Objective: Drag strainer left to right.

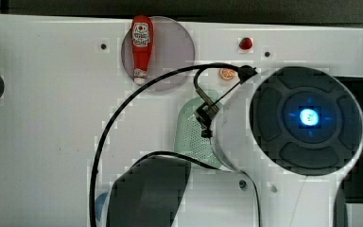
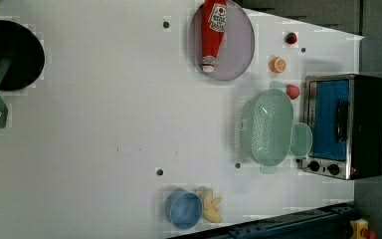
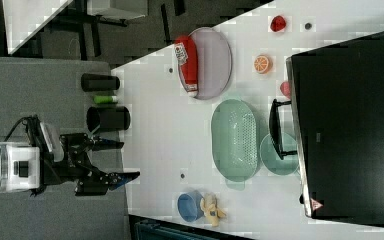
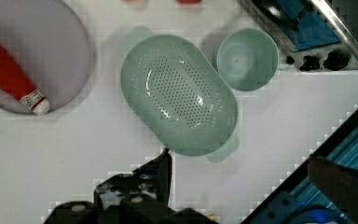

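strainer (image 3: pixel 235 140) on table, end effector (image 3: pixel 120 160) (open) well apart

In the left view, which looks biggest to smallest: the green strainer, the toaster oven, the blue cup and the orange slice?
1. Toaster oven
2. Strainer
3. Blue cup
4. Orange slice

All four sit on the same table, so the order looks safe.
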Controlling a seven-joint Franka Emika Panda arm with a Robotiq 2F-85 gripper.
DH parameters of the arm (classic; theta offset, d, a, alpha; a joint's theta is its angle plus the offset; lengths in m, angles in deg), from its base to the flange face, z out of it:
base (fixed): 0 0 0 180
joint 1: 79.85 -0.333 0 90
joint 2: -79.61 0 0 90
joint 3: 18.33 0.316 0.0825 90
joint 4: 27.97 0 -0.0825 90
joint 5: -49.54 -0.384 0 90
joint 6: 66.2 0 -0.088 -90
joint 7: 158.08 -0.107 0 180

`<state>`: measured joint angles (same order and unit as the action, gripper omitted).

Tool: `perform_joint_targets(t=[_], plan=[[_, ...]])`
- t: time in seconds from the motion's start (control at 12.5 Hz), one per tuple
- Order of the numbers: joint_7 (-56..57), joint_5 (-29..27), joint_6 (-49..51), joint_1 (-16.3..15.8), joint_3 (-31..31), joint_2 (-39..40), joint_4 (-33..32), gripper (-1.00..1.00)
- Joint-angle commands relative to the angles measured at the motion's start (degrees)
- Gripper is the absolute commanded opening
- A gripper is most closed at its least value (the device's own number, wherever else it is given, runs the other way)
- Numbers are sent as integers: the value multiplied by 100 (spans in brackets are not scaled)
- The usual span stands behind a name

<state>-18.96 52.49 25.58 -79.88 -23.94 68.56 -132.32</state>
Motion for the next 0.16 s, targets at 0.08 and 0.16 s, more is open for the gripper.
perform_joint_targets(t=[0.08, 0.16], plan=[[231, 65, 1, -66, 73, 57, 31, 100], [231, 64, 1, -66, 73, 66, 31, 100]])
